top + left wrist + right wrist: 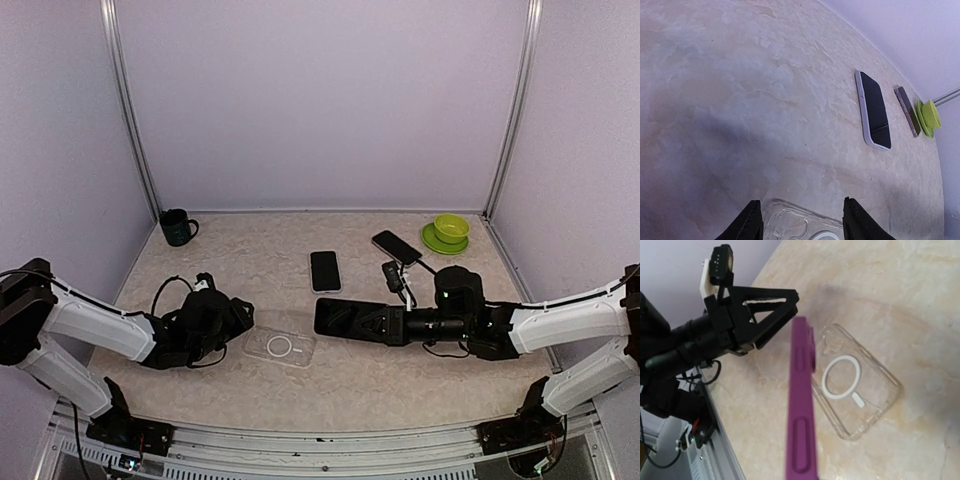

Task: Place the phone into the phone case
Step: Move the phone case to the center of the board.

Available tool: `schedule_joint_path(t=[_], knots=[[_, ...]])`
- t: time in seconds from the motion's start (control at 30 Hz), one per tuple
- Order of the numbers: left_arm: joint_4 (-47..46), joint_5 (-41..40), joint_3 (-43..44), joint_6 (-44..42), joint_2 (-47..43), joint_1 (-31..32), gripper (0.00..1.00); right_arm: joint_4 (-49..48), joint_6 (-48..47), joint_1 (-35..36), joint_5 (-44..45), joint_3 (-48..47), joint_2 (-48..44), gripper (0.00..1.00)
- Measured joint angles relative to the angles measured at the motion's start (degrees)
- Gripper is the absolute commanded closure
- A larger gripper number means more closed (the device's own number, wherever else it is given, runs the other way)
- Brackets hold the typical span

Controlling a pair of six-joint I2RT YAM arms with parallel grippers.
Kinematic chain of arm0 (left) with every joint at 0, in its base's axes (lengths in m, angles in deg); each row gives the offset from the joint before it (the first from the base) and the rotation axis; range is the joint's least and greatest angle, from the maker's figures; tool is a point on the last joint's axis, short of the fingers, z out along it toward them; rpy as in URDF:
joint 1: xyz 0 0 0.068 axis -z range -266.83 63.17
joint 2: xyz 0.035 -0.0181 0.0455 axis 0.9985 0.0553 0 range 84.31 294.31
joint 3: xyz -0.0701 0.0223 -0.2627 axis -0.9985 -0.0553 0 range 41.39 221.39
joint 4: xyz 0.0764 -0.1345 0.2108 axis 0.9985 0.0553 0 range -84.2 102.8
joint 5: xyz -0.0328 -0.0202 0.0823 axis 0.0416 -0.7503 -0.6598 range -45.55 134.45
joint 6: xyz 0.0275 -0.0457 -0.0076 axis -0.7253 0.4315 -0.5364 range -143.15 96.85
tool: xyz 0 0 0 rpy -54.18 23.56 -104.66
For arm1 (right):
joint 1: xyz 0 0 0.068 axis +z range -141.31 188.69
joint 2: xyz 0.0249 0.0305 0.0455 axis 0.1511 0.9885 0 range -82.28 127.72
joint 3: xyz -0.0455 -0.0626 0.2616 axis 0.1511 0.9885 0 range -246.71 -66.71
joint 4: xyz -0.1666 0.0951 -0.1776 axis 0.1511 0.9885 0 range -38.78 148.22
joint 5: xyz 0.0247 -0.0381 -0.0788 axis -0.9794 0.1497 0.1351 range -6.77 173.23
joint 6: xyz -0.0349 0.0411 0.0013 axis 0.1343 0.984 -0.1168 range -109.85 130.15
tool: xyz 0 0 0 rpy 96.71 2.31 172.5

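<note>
My right gripper is shut on the phone, holding it flat well above the table, right of the case. In the right wrist view the phone shows edge-on as a purple strip, and my own fingers are hidden. The clear phone case with its white ring lies flat on the table, open side up. It shows again as the case just beyond the phone's edge. My left gripper is open at the case's left end, and that end of the case shows between its fingers.
Two other phones lie further back: one in a white case and one near a green bowl on a plate. A dark green mug stands at the back left. Cables trail behind the left arm.
</note>
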Motion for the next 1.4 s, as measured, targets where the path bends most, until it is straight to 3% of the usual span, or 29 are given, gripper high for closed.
schedule_joint_path(t=[0.7,1.4], knots=[[3.6,6.9,1.1,1.6,6.2,0.3,0.44,2.6,0.3,0.0,1.7,-0.1,0.3,1.00],[1.0,10.8,4.9,1.2,10.6,5.7,0.44,11.5,3.1,-1.4,3.0,-5.7,3.5,1.00]])
